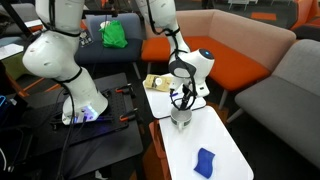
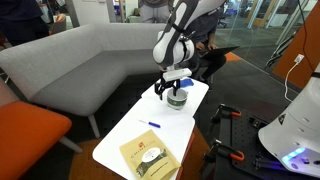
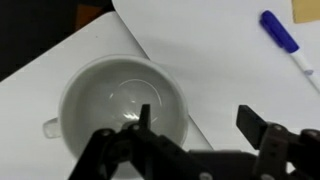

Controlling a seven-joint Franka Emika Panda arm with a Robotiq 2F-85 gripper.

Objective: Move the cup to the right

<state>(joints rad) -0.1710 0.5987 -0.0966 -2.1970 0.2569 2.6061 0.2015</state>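
silvery-grey cup point(image 3: 115, 105), pale inside, stands upright on the white worktop point(image 3: 210, 60), left of centre in the wrist view. tool point(image 3: 197, 125) is spread wide, one finger over the bowl and one outside the rim, nothing clamped. blue pen point(image 3: 281, 35) lies upper right, well apart. in an exterior view the tool point(image 1: 182, 103) hangs just above the cup point(image 1: 181, 119).

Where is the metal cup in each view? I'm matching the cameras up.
In an exterior view: the cup stands near centre, on the white table.
In an exterior view: cup right of centre, at the table's far end.
Wrist view: cup left of centre, seen from above.
Shared landmark: the white table, under it everywhere.
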